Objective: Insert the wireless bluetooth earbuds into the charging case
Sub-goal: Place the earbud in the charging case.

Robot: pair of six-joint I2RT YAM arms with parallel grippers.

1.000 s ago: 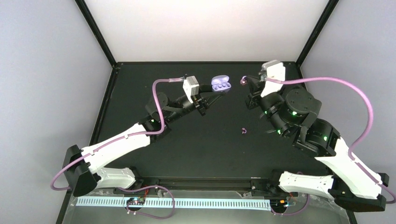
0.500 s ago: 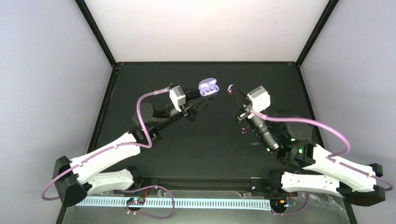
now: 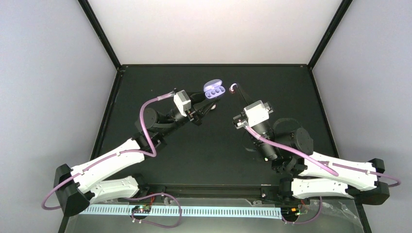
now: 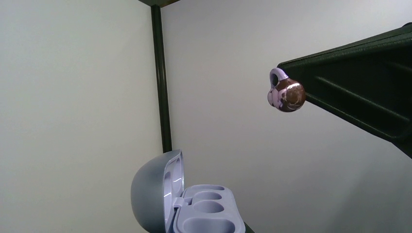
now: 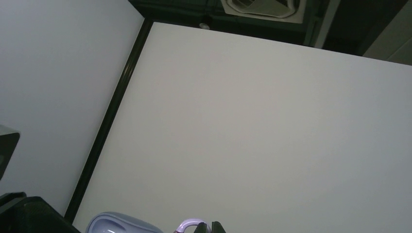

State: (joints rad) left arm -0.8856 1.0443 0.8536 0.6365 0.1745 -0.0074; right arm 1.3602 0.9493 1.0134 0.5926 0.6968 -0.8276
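One purple earbud (image 3: pixel 233 88) is pinched at the very tip of the right hand (image 3: pixel 236 90), held up off the black desk (image 3: pixel 291 92) near its far edge. The left wrist camera shows it as a glossy brownish ball with a lilac loop curling over its top. It sits against the end of a dark finger (image 4: pixel 350 92) that reaches in from the right. Only that one finger is in sight there, but the bud hangs in the air at its tip, so the right hand is clenched on it.

Just beside the bud, on its left in the overhead view and not touching it, is the lilac charging case (image 3: pixel 214 90). The left hand (image 3: pixel 208 99) grasps the case from its near side and holds it off the desk. The lid (image 4: pixel 155 194) stands open — swung up and back, its hollow inside facing the tray. Several wells (image 4: pixel 208 196) can be seen in the tray, all bare.

From the left wrist camera the bud is above the case and to its right, with a plain gap of wall between them. At the bottom edge of the right wrist view, only the rounded rim of the case and the bud's lilac loop show, close together.

Behind both things rise pale enclosure walls (image 4: pixel 73 97), which meet at a black corner post (image 4: pixel 160 73). In the overhead view the two arms lean in from either side toward the middle of the desk, each trailing a purple cable (image 3: pixel 145 126).
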